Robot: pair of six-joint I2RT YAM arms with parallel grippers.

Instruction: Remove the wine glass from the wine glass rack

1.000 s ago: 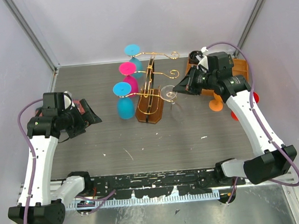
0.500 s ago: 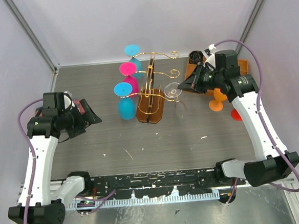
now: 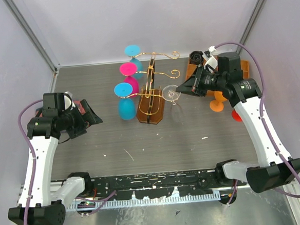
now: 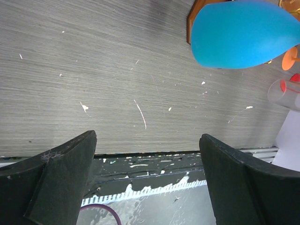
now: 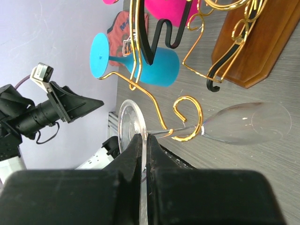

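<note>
A clear wine glass (image 3: 172, 94) hangs upside down from a low right-hand arm of the gold wire wine glass rack (image 3: 150, 107). Its round foot is uppermost and its bowl is below, just beside the rack's brown wooden base. The right gripper (image 5: 145, 140) has its jaws drawn almost together, pinching the rim of the glass's foot. In the right wrist view the thin stem runs from the foot through the curled gold scroll end (image 5: 187, 123) of the arm, so the glass looks held but not yet free of the rack. To do this step well, I judge the pinch should stay firm. The glass should be drawn level and sideways, away from the rack's centre post, until the stem has slipped out past the curl. Only then should it be lifted or tilted, since the foot is wider than the gap in the wire, and the bowl could knock the wooden base. The right arm reaches forward and bends inward from the right, its wrist turned so the fingers point left toward the rack. The left gripper (image 4: 147, 137) hovers well above the grey table (image 3: 142, 144), well apart from the rack, its jaws spread wide and holding nothing. A blue glass (image 4: 239, 33) hangs on the rack's left side.
</note>
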